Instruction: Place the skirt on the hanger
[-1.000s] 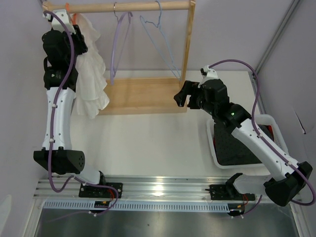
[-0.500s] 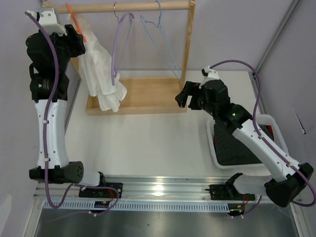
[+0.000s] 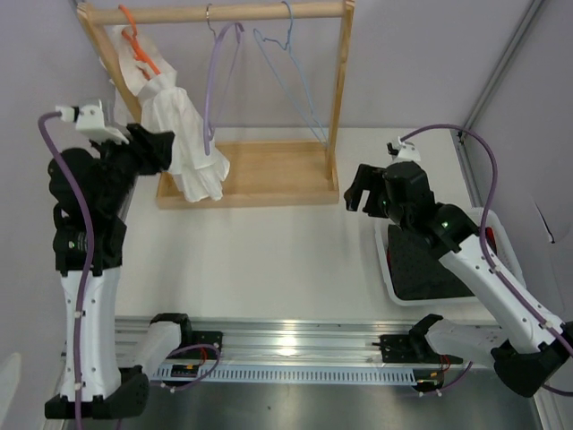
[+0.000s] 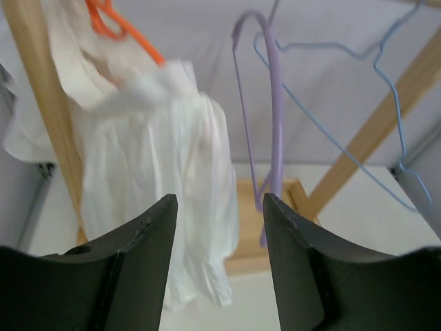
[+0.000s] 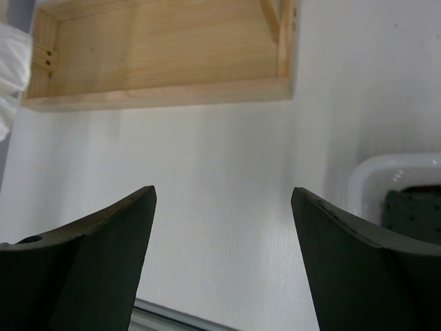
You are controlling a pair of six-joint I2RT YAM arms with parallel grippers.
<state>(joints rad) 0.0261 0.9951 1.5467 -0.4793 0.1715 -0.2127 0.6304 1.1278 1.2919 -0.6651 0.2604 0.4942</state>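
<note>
Currently: the skirt (image 3: 183, 148) hangs from the hanger (image 3: 139, 49), whose hook sits over the wooden rail (image 3: 224, 12) at the upper left of the overhead frame, close to the rack's post. The hem drops to the rack base (image 3: 260, 170).

The left end effector (image 3: 166, 146) is released. The wrist view shows daylight between its fingers and nothing in them. It sits just beside the fabric, and I cannot tell whether a finger touches it. The right end effector (image 3: 360, 190) is also spread wide and empty, well apart over the bare tabletop (image 3: 269, 269).

Risks, as I judge them:
- Snag. Thin cloth next to spread fingers could catch if I back the left arm away sideways. A drag would pull the skirt down the hanger or lift the hook off the rail.
- Lopsided load. The hanger looks tilted, with the cloth bunched low on one side. A jolt could let it slide off that arm.
- Swing. A bump would send the skirt into the purple hanger (image 3: 215, 81) just beside it.

I would retreat straight back, away from the cloth, and slowly.
</note>
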